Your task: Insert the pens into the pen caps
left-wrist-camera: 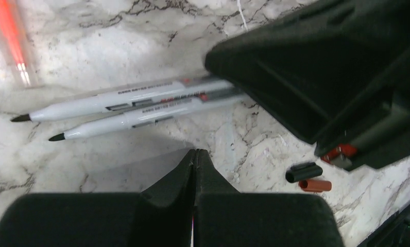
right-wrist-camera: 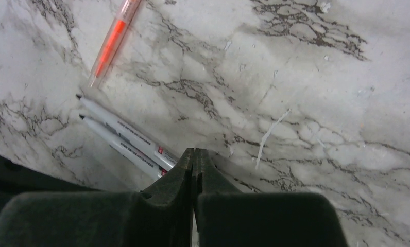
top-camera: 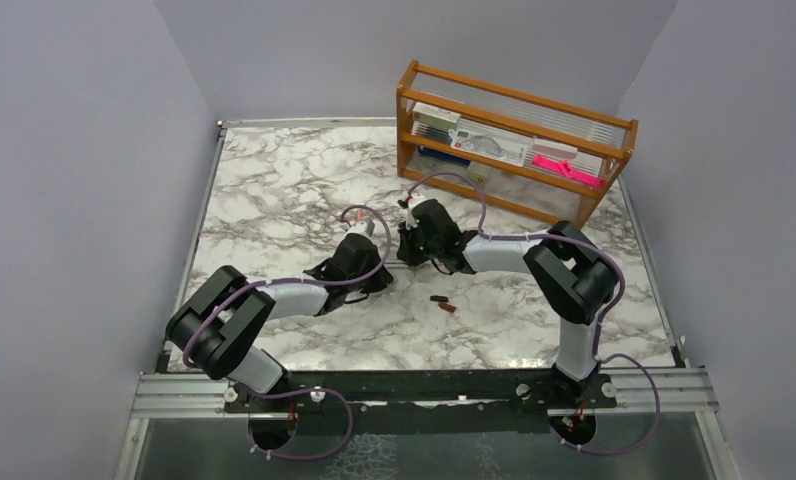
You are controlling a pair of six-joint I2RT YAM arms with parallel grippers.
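Two white pens (left-wrist-camera: 125, 101) (left-wrist-camera: 136, 117) lie side by side on the marble, dark tips pointing left in the left wrist view. They also show in the right wrist view as white pens (right-wrist-camera: 121, 128). An orange-red pen (right-wrist-camera: 113, 43) lies just beyond them. A black cap (left-wrist-camera: 303, 172) and a dark red cap (left-wrist-camera: 314, 185) rest together on the table, right of the pens, and appear as the caps (top-camera: 442, 302) from above. My left gripper (left-wrist-camera: 196, 152) is shut and empty, close in front of the white pens. My right gripper (right-wrist-camera: 193, 151) is shut and empty, at the pens' back ends.
A wooden rack (top-camera: 514, 140) with boxes and a bright pink strip (top-camera: 566, 170) stands at the back right. The right gripper's black body (left-wrist-camera: 337, 77) hangs close over the pens' right ends. Grey walls enclose the marble table (top-camera: 274, 180).
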